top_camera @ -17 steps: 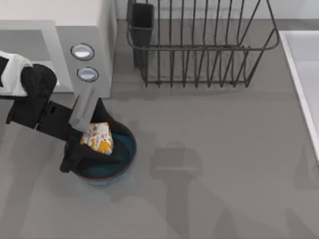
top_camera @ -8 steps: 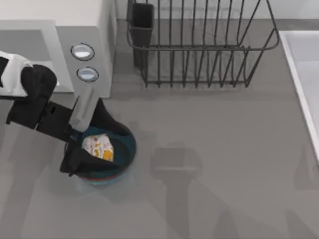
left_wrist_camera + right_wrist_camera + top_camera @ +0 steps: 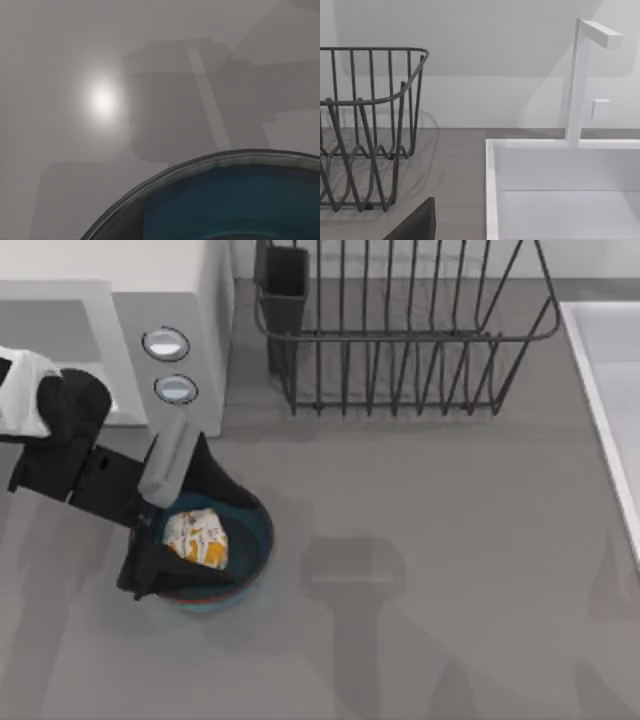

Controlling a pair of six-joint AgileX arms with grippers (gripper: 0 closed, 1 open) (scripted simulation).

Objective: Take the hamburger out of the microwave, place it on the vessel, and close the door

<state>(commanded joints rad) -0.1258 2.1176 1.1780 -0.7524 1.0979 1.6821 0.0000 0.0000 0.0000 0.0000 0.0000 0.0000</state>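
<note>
With the hamburger (image 3: pixel 197 538) lying in the vessel (image 3: pixel 252 558) between my left gripper's (image 3: pixel 195 530) spread fingers, which flank it loosely without gripping, I judge placing done and only the microwave (image 3: pixel 150 300) door left.

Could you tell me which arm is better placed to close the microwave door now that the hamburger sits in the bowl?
Probably the left: its pincer is open around the hamburger in the bowl, just in front of the microwave.
</note>
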